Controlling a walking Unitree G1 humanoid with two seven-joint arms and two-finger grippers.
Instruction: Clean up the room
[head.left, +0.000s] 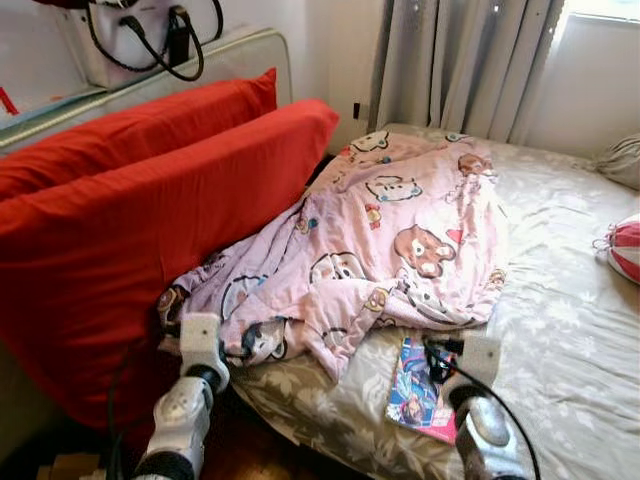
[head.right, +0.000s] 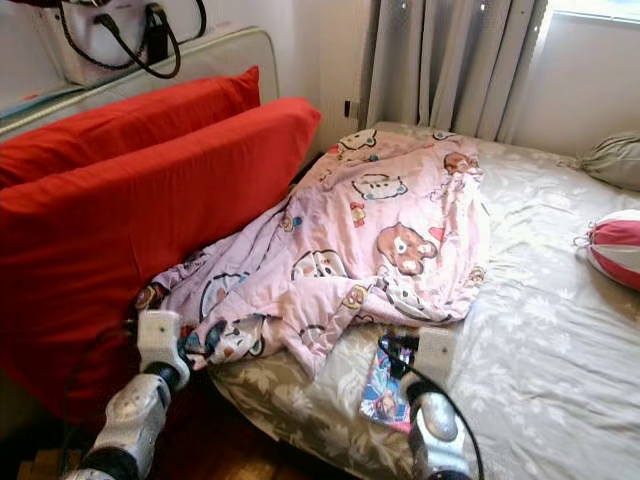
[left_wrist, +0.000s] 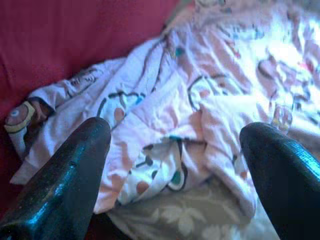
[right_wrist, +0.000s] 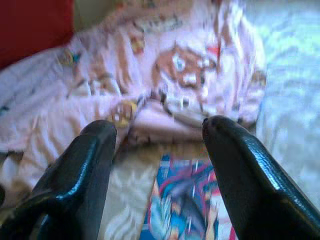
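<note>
- The robot stands at the corner of the bed (head.left: 560, 300), both arms raised over the mattress edge, and I take it to be sizing up the mess before picking anything.
- The left gripper (left_wrist: 175, 165) hovers just short of the pink blanket (head.left: 400, 230), its two black fingers spread wide apart with nothing between them; the blanket's rumpled lower corner sits right in front of it, so I'd judge that corner is the likely first grab.
- The right gripper (right_wrist: 157, 150) also has its fingers apart and empty, hanging just above a colourful book (head.left: 420, 395) that lies flat on the sheet near the bed's edge.
- The blanket lies in a crumpled heap across the bed, one side bunched against the red cushions (head.left: 130, 220) and its near hem stopping just short of the top of the book.
- The cushions stand tilted against the bed's side, so they hem in the blanket and could catch it if pulled that way.
- Farther off, a red-and-white striped ball (head.left: 625, 248) rests on the sheet, well apart from both grippers.
- Grey curtains (head.left: 460, 65) hang behind the bed, and a white bag (head.left: 135, 35) sits up above the cushions.
</note>
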